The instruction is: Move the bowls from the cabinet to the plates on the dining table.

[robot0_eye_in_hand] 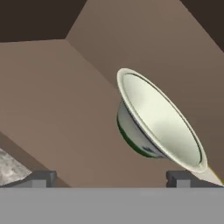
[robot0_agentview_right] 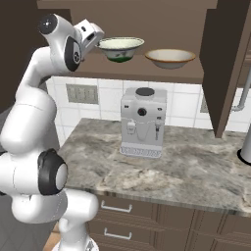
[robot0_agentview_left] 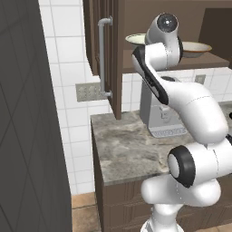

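Here the cream bowl [robot0_eye_in_hand: 159, 122] sits just ahead of the spread-apart pincer [robot0_eye_in_hand: 111, 177].

The deep cream-white ceramic bowl [robot0_agentview_right: 120, 48] with its greenish inside and thin dark rim is sitting upright on the shelf of the dark brown wooden wall cabinet [robot0_agentview_right: 147, 73], whose panelled doors are standing open. Just beside it, to its right in the right base view and apart from it, the shallower tan bowl with a brownish rim [robot0_agentview_right: 170, 58] is resting upright on the same shelf.
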Controlling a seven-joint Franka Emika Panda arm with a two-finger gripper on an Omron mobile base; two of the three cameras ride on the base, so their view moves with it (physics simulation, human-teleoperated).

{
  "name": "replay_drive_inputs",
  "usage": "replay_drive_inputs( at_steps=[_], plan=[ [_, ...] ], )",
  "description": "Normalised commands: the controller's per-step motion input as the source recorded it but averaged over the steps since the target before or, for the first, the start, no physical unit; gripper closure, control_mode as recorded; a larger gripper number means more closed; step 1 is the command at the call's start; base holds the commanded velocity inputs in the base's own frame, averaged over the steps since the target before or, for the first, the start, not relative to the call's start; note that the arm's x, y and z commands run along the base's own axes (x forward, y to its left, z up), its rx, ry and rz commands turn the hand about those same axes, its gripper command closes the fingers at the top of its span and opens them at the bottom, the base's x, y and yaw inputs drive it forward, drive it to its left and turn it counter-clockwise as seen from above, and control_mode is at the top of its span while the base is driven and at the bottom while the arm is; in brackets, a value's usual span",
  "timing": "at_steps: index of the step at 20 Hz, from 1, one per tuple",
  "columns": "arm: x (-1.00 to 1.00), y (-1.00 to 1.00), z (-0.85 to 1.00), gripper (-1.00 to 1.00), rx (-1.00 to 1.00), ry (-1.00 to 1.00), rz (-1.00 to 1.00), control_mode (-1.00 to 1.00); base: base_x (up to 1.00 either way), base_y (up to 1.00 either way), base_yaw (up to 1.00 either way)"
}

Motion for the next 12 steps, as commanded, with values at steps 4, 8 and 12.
replay_drive_inputs(
  at_steps=[4,8,12],
  plan=[
    [0.37,0.01,0.00,-1.00,-0.05,0.01,0.00,-1.00,0.00,0.00,0.00],
    [0.40,0.00,0.00,-1.00,-0.06,0.00,0.00,-1.00,0.00,0.00,0.00],
    [0.38,0.00,0.00,-1.00,-0.06,0.00,0.00,-1.00,0.00,0.00,0.00]
  ],
)
